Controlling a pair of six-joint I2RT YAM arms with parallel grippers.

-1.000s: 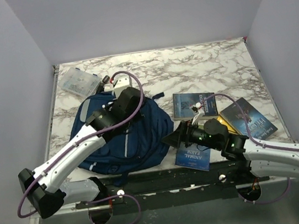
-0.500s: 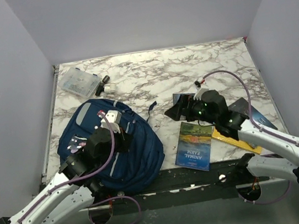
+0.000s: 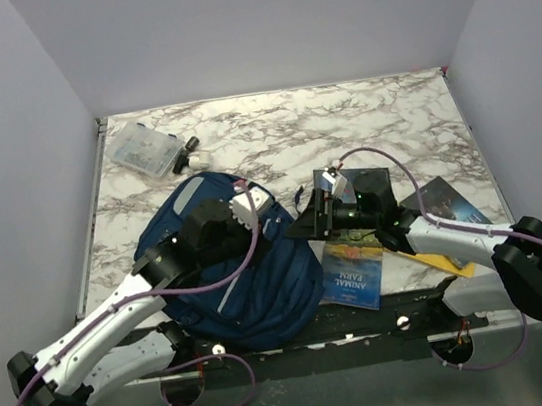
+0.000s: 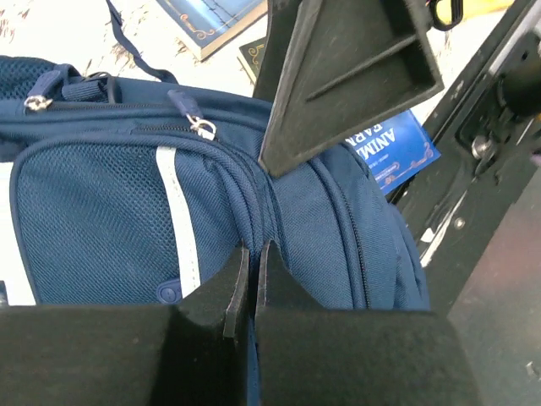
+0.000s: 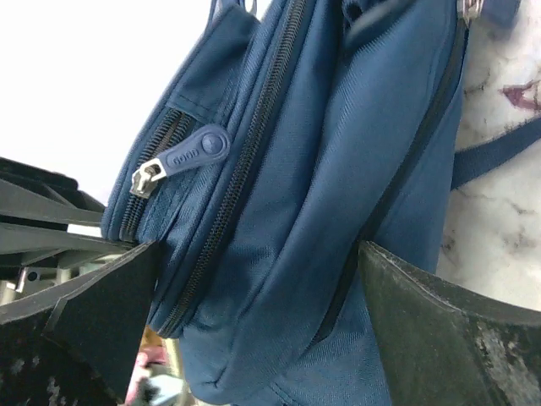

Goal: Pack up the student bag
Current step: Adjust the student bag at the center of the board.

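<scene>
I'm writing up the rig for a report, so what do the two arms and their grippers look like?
The left arm and right arm have white shells between bulky black joints, each trailed by a looping purple cable. The left gripper and right gripper have matte black, wedge-shaped fingers.

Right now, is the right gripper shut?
No, the right gripper stands wide open, one finger on each side of the backpack.

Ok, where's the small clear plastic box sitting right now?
In the top view, the small clear plastic box lies at the marble table's far left corner, beyond the navy-blue fabric backpack, with a small black-and-white object beside it.
</scene>
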